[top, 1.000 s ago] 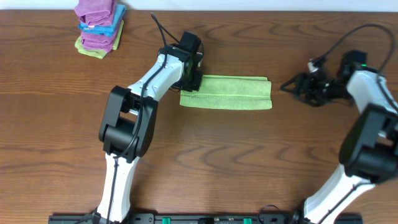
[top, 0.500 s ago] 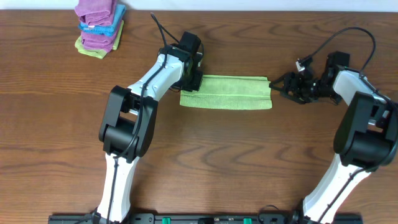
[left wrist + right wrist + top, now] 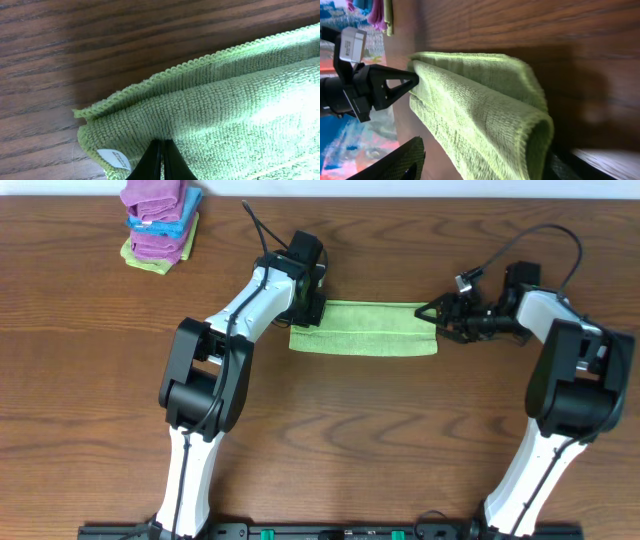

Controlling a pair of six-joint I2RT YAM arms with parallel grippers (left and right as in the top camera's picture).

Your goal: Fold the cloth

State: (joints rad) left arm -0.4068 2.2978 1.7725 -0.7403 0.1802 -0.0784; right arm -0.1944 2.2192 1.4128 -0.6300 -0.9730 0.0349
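The cloth is lying as a folded strip, well apart from the towel stack; left gripper is pinching its stack-side end; right gripper, jaws spread, is straddling the farther end; advice: be catching both layers squarely before lifting.

From high up, the overhead camera looks straight down on the whole counter. The left wrist camera peers down, very close, at one cloth corner; the right one skims low along the other end. All three share the cloth.
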